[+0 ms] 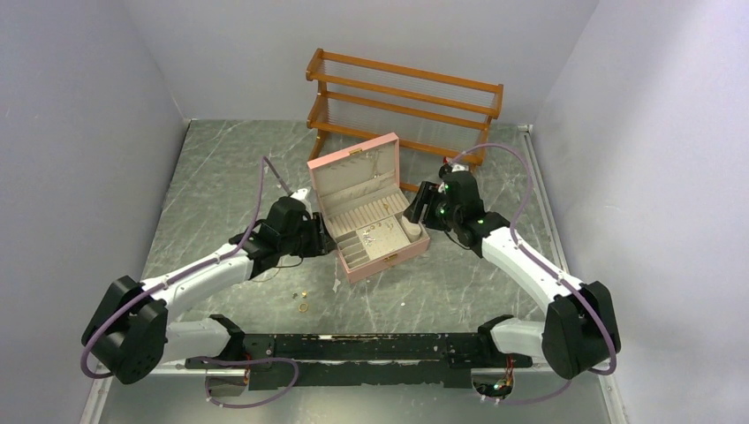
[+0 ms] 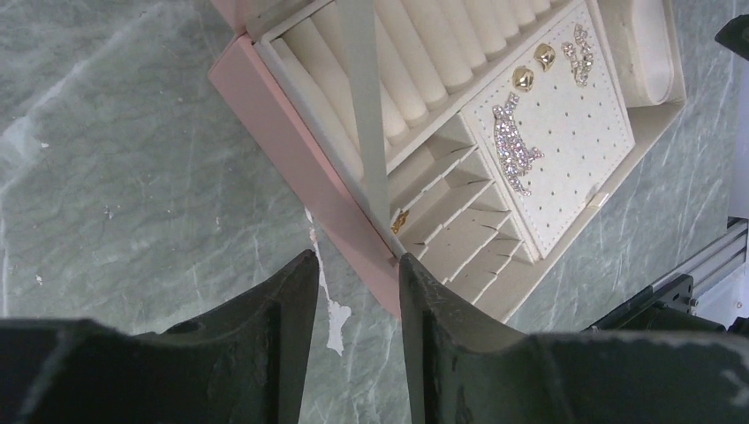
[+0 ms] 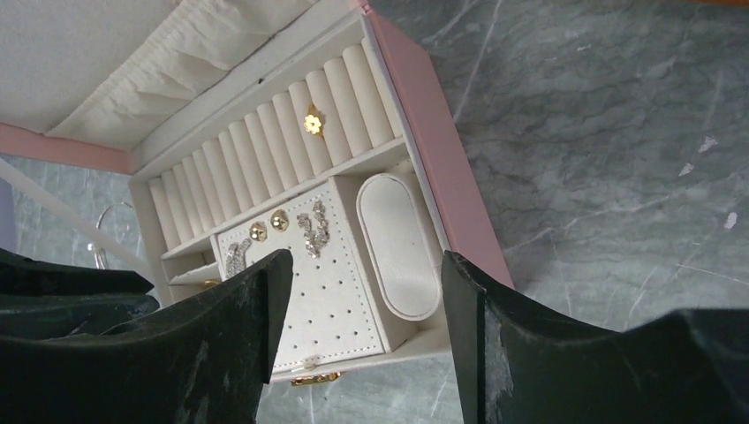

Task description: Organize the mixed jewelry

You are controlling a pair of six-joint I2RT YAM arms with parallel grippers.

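From above, the pink box (image 1: 366,208) stands open in the middle of the table (image 1: 221,177), its lid raised toward the wooden rack (image 1: 406,97) at the far wall. The left gripper (image 1: 324,237) is at the box's left side and the right gripper (image 1: 421,205) at its right side. Their jaws cannot be read from this height. Two tiny gold rings (image 1: 303,306) lie on the table on the near side of the left gripper, well apart from the box.

The left wrist view shows the left jaws partly apart and holding nothing, with bare table between them, just outside the box's pink wall. Inside the box, two gold studs (image 2: 524,78) and sparkly earrings (image 2: 517,146) sit on a perforated pad (image 2: 574,168). A small gold piece (image 2: 399,221) lies in a narrow compartment beside that wall. A white ribbon (image 2: 362,88) crosses the ring rolls (image 2: 424,53).

The right wrist view shows the right jaws spread wide and empty over the box. A gold flower ring (image 3: 312,121) is tucked between the ring rolls. The studs and a sparkly earring sit on the pad, just beside an oval cushion (image 3: 399,247).
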